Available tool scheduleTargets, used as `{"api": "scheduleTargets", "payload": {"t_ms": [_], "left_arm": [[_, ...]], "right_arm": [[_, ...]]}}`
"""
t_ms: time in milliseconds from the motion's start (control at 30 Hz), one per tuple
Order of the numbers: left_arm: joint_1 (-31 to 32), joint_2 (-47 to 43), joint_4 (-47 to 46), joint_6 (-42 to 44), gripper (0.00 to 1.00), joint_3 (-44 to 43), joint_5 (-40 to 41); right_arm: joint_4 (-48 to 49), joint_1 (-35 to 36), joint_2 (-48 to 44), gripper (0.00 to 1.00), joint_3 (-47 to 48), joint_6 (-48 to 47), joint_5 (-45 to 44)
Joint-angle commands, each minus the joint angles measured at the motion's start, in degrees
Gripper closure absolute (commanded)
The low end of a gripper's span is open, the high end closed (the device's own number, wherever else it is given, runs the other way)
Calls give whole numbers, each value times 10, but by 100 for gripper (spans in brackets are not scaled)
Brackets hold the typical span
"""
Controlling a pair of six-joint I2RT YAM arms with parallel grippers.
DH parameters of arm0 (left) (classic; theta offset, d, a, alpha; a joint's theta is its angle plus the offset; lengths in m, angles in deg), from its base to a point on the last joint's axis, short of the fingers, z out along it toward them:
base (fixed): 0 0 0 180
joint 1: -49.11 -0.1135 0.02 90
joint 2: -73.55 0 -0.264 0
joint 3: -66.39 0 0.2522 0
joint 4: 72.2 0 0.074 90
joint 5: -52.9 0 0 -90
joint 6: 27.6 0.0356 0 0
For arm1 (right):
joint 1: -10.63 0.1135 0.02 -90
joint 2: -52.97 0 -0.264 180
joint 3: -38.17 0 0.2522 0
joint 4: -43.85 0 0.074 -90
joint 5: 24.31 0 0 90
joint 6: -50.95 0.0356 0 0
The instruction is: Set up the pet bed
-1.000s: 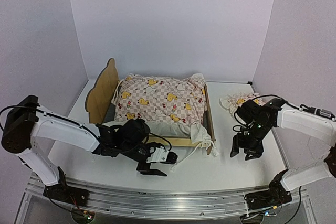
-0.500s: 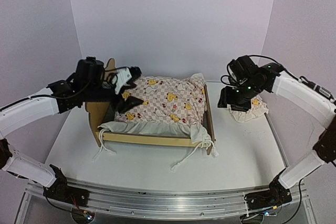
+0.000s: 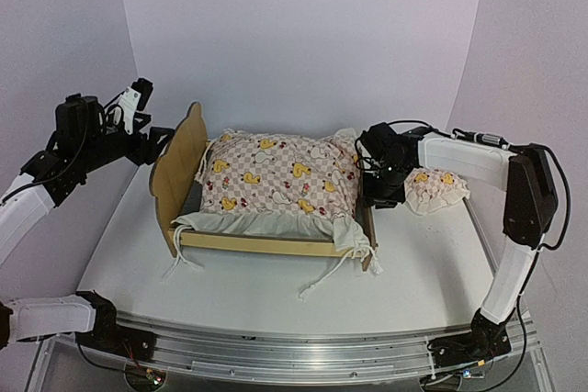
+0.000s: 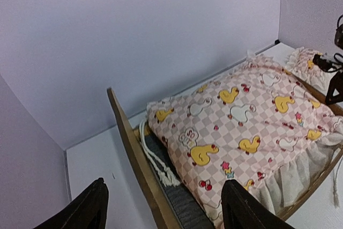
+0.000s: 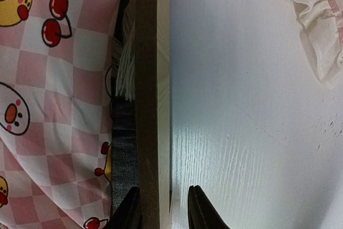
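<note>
The pet bed stands in the middle of the tabletop, its headboard toward the left arm, with a duck-print quilt lying inside. The left gripper hangs raised beside the headboard, jaws wide open and empty. The right gripper straddles the bed's right side rail, jaws narrowed around it; I cannot tell if they pinch it. A small pillow lies just beside that gripper.
</note>
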Motion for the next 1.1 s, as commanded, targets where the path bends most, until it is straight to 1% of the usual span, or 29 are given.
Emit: {"api": "scheduleTargets", "payload": {"t_ms": [0,133,267,333,367,467,500,600,667,767,800,867,967,1067], "left_arm": [[-10,-15,16,-7,26,44,-6],[-9,-14,19,20,28,46,-68],[-9,-6,14,29,32,42,-130],[-8,-1,6,27,33,42,-153],[-8,0,3,24,33,40,-158],[-7,3,-2,9,33,37,-170],[-7,0,-4,4,33,37,-174],[-7,-8,-11,-22,33,39,-177],[-7,-16,-11,-25,38,40,-190],[3,-40,-17,11,44,40,-243],[15,-46,-15,34,45,34,-258],[66,-37,12,74,47,8,-252],[165,31,94,132,48,-50,-195],[264,121,152,204,43,-91,-122]], "right_arm": [[4,-3,-12,76,-14,7,-79],[-5,-21,-34,79,-43,3,-110],[-8,-56,-68,79,-67,-13,-104],[-10,-72,-71,75,-59,-44,-86],[-12,-78,-71,71,-49,-62,-72],[-31,-87,-70,48,-8,-118,-36],[-48,-87,-72,45,12,-129,-34],[-93,-86,-93,42,65,-126,-59],[-101,-82,-117,42,81,-101,-71],[-78,-41,-141,41,76,-86,-69],[-74,-27,-139,41,76,-85,-62],[-73,-18,-128,43,73,-78,-44],[-73,-17,-101,51,71,-83,-41],[-69,-28,-56,57,109,-105,-40]]}}
